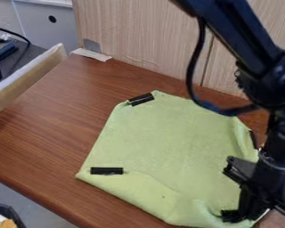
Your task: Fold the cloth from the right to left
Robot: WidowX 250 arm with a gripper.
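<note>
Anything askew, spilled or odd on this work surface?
I see no spill. The green cloth looks a little off: toward the picture's lower right it is puckered and bunched, while its middle lies fairly flat.

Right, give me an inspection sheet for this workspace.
Surface: brown wood-grain table
Job's things: green cloth spread out, not folded over leftward; rumpled at the view's lower right
On the cloth: three black strips near its edges
Clutter: pale strip at the table's back corner
Gripper: gripper low at the cloth's lower-right part
Cables: black cable looping beside the arm
Surroundings: wood-grain panel behind, light board at left
</note>
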